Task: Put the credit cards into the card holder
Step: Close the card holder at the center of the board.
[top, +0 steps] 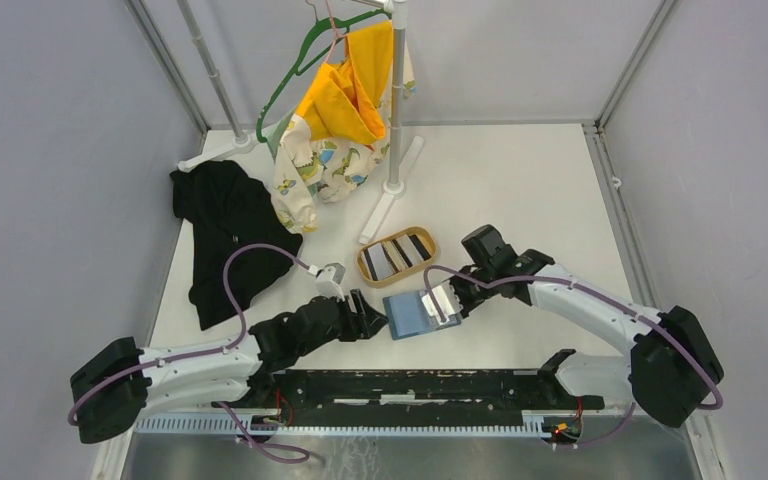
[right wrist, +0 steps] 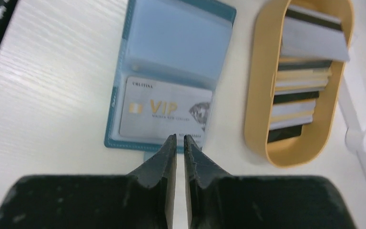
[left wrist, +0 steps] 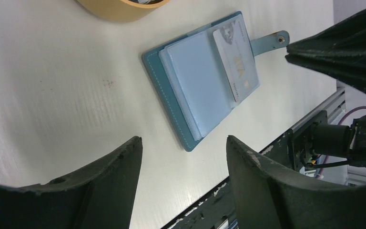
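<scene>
The teal card holder (top: 412, 316) (left wrist: 195, 81) (right wrist: 171, 43) lies open on the table between my two grippers. A silver VIP card (right wrist: 164, 109) (left wrist: 236, 62) sits on its right-hand page, near the snap tab (left wrist: 269, 40). Several more credit cards (top: 397, 254) (right wrist: 305, 76), black, grey and white, stand in the oval tan tray (top: 361, 268) (right wrist: 257, 95) just behind. My right gripper (top: 453, 299) (right wrist: 180, 136) hovers over the card's near edge, its jaws a narrow slit apart with nothing between them. My left gripper (top: 374, 323) (left wrist: 183, 138) is open and empty at the holder's left edge.
A black garment (top: 222, 235) lies at the left. A clothes rack (top: 395, 120) at the back carries yellow and patterned clothes (top: 335, 130) and a green hanger (top: 295, 70). A black rail (top: 410, 385) runs along the near table edge.
</scene>
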Robot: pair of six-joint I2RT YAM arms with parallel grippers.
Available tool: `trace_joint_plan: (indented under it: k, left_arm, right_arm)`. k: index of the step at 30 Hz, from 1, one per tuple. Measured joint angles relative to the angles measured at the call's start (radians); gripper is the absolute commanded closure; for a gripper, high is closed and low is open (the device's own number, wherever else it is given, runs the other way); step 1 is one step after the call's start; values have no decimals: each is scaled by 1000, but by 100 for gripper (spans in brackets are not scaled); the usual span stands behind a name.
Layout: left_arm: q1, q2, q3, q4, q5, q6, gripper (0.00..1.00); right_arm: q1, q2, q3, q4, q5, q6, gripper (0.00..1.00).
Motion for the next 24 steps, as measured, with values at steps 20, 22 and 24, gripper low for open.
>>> trace_joint_plan:
  k: [20,22,24]
  left_arm:
    - [15,195,10,128,1,-20,25]
    - [19,212,11,144,2,-27,25]
    - [24,234,12,162,6,-29,26]
  right_arm:
    - [-45,186,12,-15,192,119,83]
    - [-45,193,13,-16,198,122,83]
    - [-45,200,13,-17,202,123,83]
